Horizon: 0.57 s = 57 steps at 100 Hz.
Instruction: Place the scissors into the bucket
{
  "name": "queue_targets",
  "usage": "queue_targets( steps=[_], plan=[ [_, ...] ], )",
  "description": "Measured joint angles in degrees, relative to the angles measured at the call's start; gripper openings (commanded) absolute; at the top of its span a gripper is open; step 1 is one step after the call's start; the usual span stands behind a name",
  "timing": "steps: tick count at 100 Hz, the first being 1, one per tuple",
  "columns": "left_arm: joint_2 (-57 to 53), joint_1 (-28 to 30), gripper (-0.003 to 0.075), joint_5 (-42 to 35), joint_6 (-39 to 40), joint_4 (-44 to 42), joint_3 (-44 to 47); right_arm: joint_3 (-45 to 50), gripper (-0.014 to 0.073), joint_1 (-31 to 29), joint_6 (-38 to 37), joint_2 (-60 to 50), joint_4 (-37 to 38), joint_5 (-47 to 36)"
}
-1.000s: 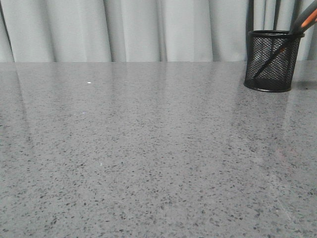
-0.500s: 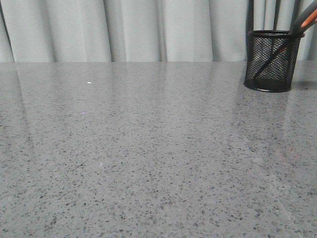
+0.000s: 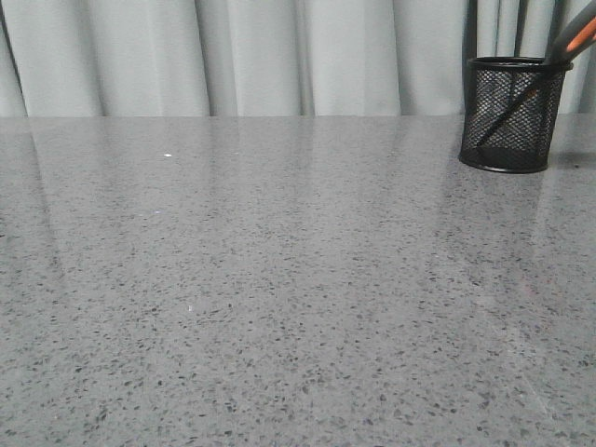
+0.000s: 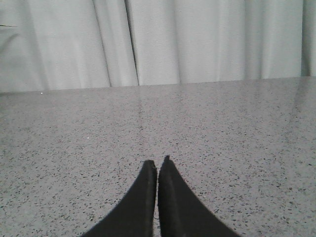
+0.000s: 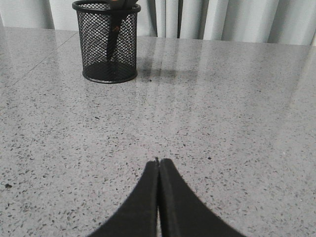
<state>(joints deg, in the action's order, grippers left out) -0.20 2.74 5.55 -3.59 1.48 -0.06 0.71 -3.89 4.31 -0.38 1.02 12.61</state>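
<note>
— Grey speckled stone is being shown as the table, with pale pleated curtains being hung along its far edge. Where is the bucket being kept?

— At the far right of the table, close to the curtains. The bucket is being seen upright on its base, its black mesh wall and solid rim being picked out against the pale cloth.

— And the scissors?

— The scissors are being held inside the bucket. They are being leaned to the right, with the grey and orange handle being shown above the rim and a dark blade being made out through the mesh, slanting down toward the base. In the right wrist view the bucket is being seen the same way, a dark blade being visible behind the mesh.

— How are the tools being presented?

— Both are being kept clenched on nothing. The right gripper is being shown with its fingers pressed together over bare stone, well apart from the bucket. The left gripper is being shown likewise, its tips being closed to a thin seam over the table, with only curtains being seen beyond it.
</note>
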Motion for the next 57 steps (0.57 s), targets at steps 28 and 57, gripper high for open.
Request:
queue_targets(
  steps=[28, 57],
  plan=[
    [0.0, 0.0, -0.0020, 0.0, 0.0, 0.0, 0.0, 0.0, -0.0069, 0.0, 0.0, 0.0, 0.0, -1.0],
    [0.0, 0.0, -0.0020, 0.0, 0.0, 0.0, 0.0, 0.0, -0.0069, 0.0, 0.0, 0.0, 0.0, -1.0]
  ],
)
